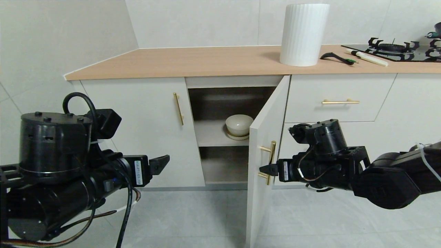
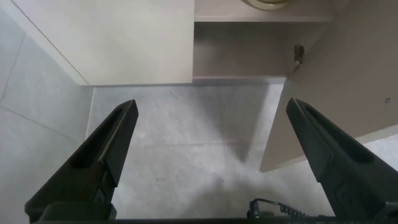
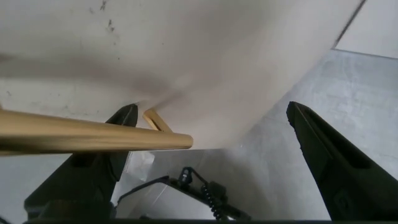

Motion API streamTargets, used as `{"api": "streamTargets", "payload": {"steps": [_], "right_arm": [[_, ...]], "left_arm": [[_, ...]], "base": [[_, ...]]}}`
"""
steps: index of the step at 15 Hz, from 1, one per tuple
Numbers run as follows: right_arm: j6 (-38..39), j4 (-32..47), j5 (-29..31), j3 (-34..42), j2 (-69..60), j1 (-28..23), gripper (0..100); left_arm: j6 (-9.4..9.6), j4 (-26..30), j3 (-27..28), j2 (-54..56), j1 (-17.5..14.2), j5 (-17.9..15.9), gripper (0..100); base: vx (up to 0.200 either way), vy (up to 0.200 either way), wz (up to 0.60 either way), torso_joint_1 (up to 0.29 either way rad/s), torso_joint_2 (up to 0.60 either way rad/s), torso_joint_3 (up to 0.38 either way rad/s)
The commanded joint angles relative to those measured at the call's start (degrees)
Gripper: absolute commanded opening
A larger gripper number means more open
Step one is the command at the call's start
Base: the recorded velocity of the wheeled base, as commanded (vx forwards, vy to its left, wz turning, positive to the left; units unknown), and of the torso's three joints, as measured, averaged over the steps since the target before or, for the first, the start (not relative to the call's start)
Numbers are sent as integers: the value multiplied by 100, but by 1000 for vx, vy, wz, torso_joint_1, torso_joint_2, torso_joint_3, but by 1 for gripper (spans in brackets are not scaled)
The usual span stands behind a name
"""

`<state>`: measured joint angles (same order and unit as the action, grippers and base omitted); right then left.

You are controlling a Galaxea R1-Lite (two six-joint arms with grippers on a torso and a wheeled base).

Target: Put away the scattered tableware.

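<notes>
Currently, right gripper (image 3: 210, 111) fingers wide, end of door handle (image 3: 93, 134) between them, left gripper (image 2: 211, 107) fingers wide, bowl (image 1: 239, 124) on cabinet shelf (image 1: 208, 132), well apart.

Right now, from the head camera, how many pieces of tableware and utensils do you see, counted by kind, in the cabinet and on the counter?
Bowl on the cabinet shelf: 1
Plate under the bowl: 1
Black ladle on the counter: 1
Pale long utensil beside the ladle: 1
Total: 4
</notes>
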<state>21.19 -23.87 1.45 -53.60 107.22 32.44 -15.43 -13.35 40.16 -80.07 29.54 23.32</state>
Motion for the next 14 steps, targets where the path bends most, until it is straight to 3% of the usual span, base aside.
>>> {"api": "streamTargets", "payload": {"steps": [1,8,9,11,14], "right_arm": [[-62,23,-110,96,-298,131,100],[-414,594,-40,746,-2486,149,100],[-493,726,-31,623,-2583,-256,100],[-598,664,-48,509,-2003,-748,100],[-589,137,-40,289,-781,-880,100]], "left_arm": [[-4,-1,10,-18,-1,6,100],[-4,-1,19,9,-1,6,100],[-4,-1,19,53,-1,6,100],[-4,8,54,114,-1,6,100],[-4,8,71,70,-1,6,100]], "base": [[0,0,0,0,0,0],[0,0,0,0,0,0],[0,0,0,0,0,0],[0,0,0,0,0,0],[0,0,0,0,0,0]]}}
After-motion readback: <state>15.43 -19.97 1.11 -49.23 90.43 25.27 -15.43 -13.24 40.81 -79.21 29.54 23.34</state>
